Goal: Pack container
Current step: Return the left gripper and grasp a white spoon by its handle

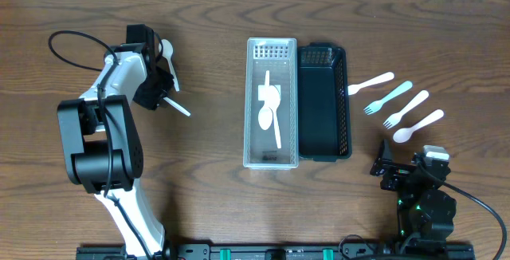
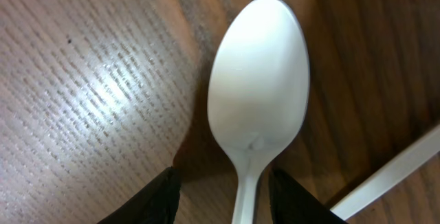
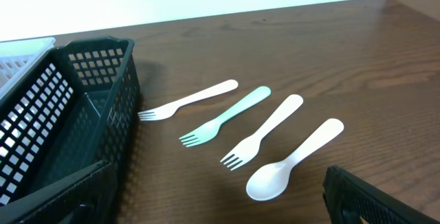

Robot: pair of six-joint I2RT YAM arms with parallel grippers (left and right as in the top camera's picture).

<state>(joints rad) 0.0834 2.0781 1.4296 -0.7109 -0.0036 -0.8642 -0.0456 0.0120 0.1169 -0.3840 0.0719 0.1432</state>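
Left gripper (image 2: 223, 177): over at the far-left side of the table (image 1: 207, 164). Its fingers are partly open, one on each side of a spoon handle. A sliver of wood shows on both sides of the handle, so it isn't clamped on anything.

Left spoon (image 2: 258, 80): white plastic, with the bowl pointing away from the wrist cam and the handle running back between the fingers. Can't tell if it's lying fully flat on the wood.

Loose white handle (image 2: 392, 176): just beside that spoon, lying on a diagonal. Can't tell what kind of utensil it is.

Clear container (image 1: 253, 132): middle of the table, a long narrow bin. Two white spoons (image 1: 267, 118) are lying inside it, roughly lengthwise.

Black basket (image 1: 344, 92): right up against the clear container's right side, about the same length.

Row on the right: white fork (image 3: 185, 104), teal fork (image 3: 227, 116), second white fork (image 3: 265, 131) and end spoon (image 3: 292, 162). They lie side by side on a slant, none touching, on the bare wood just right of the basket.

Right gripper (image 1: 388, 171): near the front-right of the table, close to the end spoon. Its fingers are spread wide with nothing between them.
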